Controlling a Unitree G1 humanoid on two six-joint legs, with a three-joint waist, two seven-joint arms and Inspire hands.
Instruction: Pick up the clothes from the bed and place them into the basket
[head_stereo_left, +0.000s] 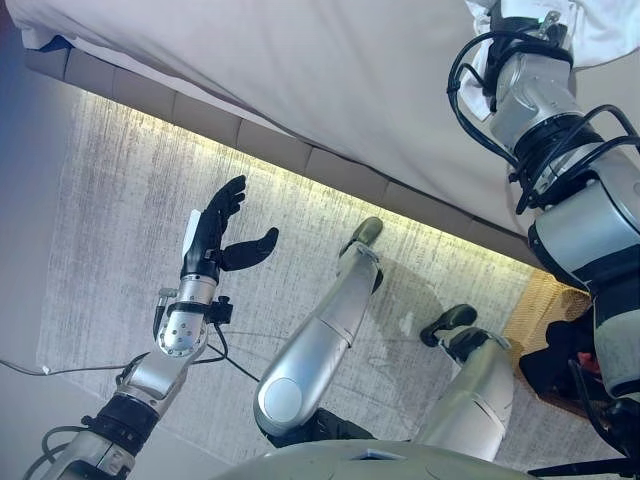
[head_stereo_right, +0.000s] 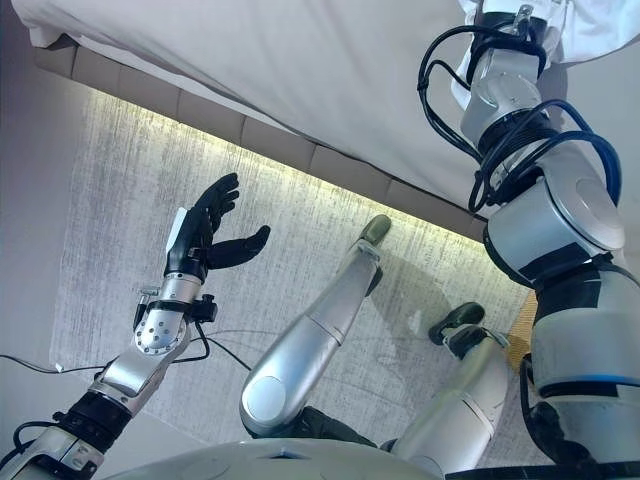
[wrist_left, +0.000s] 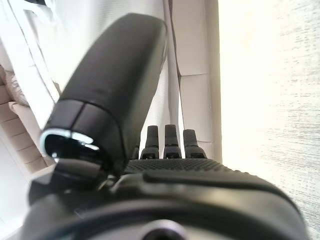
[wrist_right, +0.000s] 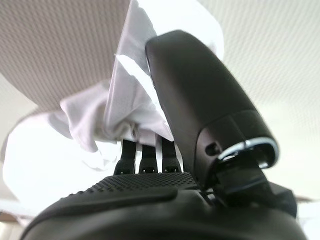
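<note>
Left hand (head_stereo_left: 215, 235) hangs over the rug (head_stereo_left: 120, 200), fingers spread, empty. Basket (head_stereo_left: 535, 320) sits on floor near bed's edge. Right hand (wrist_right: 200, 100) reaches into white garment (wrist_right: 90, 120) on the bed (head_stereo_left: 330, 70).

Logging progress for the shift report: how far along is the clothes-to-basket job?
Early. The right robot hand is on the bed against a white garment; its fingers are buried in the cloth. The left robot hand is open and empty. The basket already holds something dark. Lift and drop remain.
</note>
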